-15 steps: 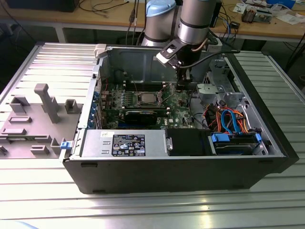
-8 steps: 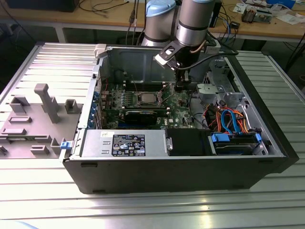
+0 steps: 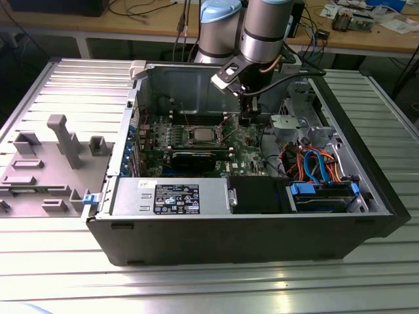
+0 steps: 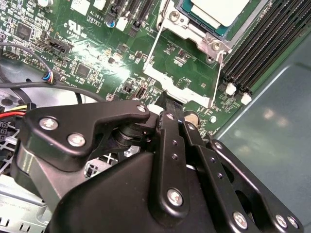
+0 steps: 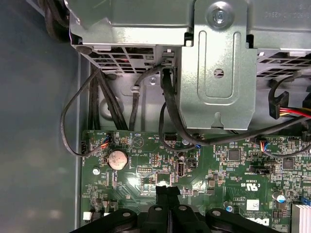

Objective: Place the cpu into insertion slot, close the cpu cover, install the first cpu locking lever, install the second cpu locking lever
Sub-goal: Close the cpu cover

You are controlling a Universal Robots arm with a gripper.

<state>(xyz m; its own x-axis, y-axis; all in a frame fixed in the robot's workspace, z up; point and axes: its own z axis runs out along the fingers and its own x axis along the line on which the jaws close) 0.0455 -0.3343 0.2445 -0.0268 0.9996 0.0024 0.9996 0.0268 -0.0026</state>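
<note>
Exterior view: an open computer case (image 3: pixel 229 239) on the desk (image 3: pixel 59 275), green board (image 3: pixel 250 149) inside; the claw (image 3: pixel 246 120), pinched shut, hangs at three o'clock from the chip (image 3: pixel 201 135). Second wrist view: chip seated in its socket (image 4: pixel 194 35), cover (image 4: pixel 182 83) open; pushing it slowly and squarely seems wisest.

Over green motherboard (image 5: pixel 228 170): pincer (image 5: pixel 167 191) tips together, coin battery (image 5: pixel 117 159) nearby.

CPU (image 4: pixel 218 9): small flat square chip, dull silver top, seated level in slot; centre of the green board, far half of the case | INSERTION SLOT (image 4: pixel 194 31): square socket, shiny metal rim, occupied | CPU COVER (image 4: pixel 163 77): thin silver frame, open, swung clear of slot, just beside it; board visible through cut-out
</note>
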